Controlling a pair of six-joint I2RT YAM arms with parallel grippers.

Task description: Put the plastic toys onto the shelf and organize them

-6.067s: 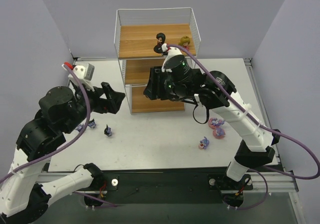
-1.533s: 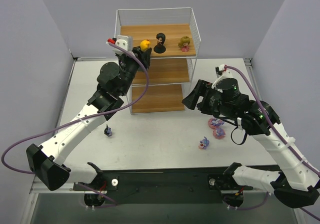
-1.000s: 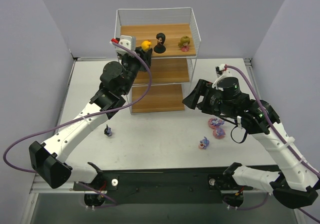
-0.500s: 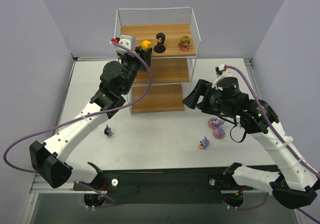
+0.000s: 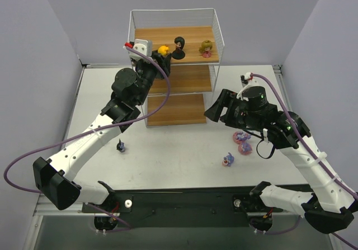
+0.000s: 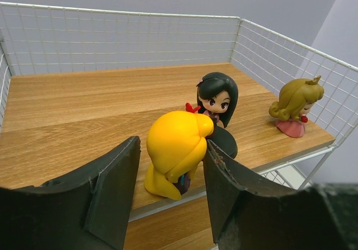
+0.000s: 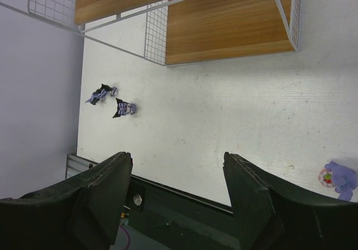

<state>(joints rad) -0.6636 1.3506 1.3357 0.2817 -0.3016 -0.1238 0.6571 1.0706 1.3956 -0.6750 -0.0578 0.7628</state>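
Yellow doll [image 6: 174,149] newly on top board of shelf [image 6: 72,104], inside parted left tool [image 6: 170,145]

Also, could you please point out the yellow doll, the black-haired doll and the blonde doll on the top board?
yellow doll [image 6: 174,141]: left wrist view, back of its head.
black-haired doll [image 6: 219,84]: left wrist view, hair above its face.
blonde doll [image 6: 293,96]: left wrist view, side of its hair.
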